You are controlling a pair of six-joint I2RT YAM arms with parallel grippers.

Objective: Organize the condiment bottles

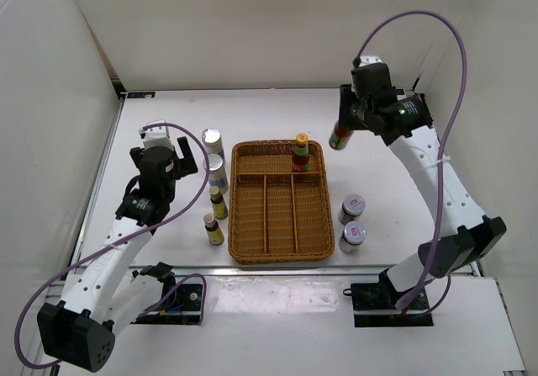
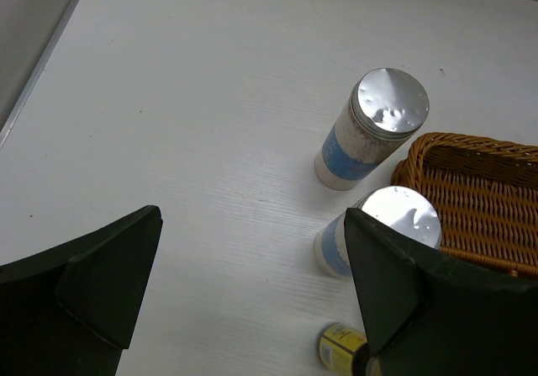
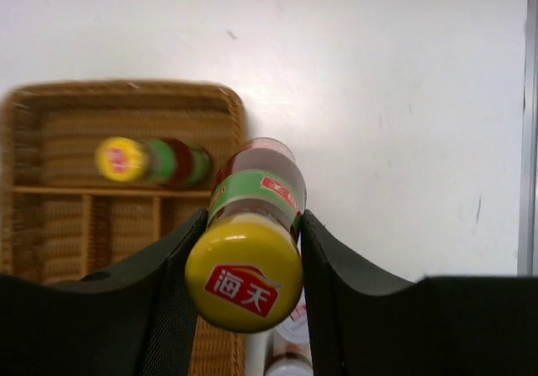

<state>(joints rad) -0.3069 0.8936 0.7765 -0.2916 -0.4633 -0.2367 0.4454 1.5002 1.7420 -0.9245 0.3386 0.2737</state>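
There are eight condiment bottles (image 1: 217, 167) in four kinds, two of each: two tall dark yellow-capped bottles (image 1: 301, 150), two silver-topped white shakers (image 1: 212, 140), two tiny yellow brown-capped bottles (image 1: 218, 202) and two short silver-lidded jars (image 1: 352, 209). There is one brown wicker tray (image 1: 236, 216), divided into four compartments, one wide and three long. There are two hands: the left hand (image 2: 252, 216) and the right hand (image 3: 252, 216).

A lab test cell (white panel walls (image 1: 50, 98)) enclosing a white table (image 1: 168, 111).
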